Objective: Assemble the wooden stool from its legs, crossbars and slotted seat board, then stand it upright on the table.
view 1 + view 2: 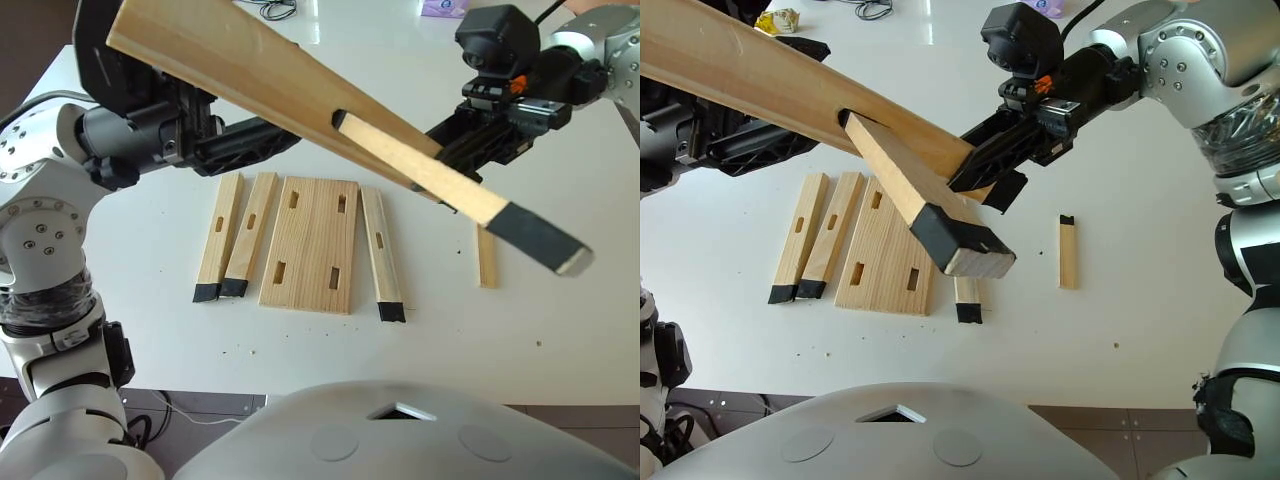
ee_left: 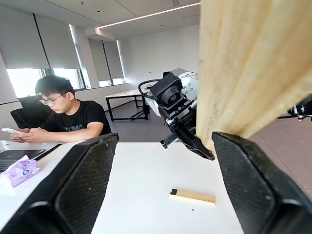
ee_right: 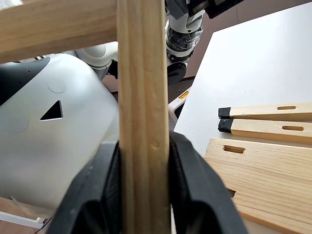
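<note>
Pointing a crossbar (image 1: 430, 175) at the lens, running from frame centre down to the lower right in the left eye view, black-wrapped end nearest of all, other end sitting in the slot of a slotted leg (image 1: 230, 60). Carrying that leg in the air above the bench (image 1: 560, 330), slanting from the upper left corner down to right of centre. Pinching it near its lower end with the right tool (image 3: 144, 151) — fingers (image 3: 190, 180) pressing tight on both sides of the wood in the right wrist view. Straddling the leg's upper stretch with the left tool (image 2: 165, 151) at upper left, fingers standing well apart, wood lying against one of them, a clear gap showing up to the other.

Lying flat on the bench underneath, at mid-frame: the seat board (image 1: 310, 245), four slots cut through it. Lying just left of the board, side by side: an outer leg (image 1: 220, 238) and an inner leg (image 1: 252, 232), black ends toward the bottom of the frame. Lying just right of the board: a third leg (image 1: 380, 255), black end also toward the bottom. Resting well apart, further right: a short bar (image 1: 486, 258).

Sitting farthest back, along the top edge — a dark cable (image 1: 272, 10) and a purple packet (image 1: 443, 8); at top left in the right eye view, a crumpled yellow wad (image 1: 783, 20).
</note>
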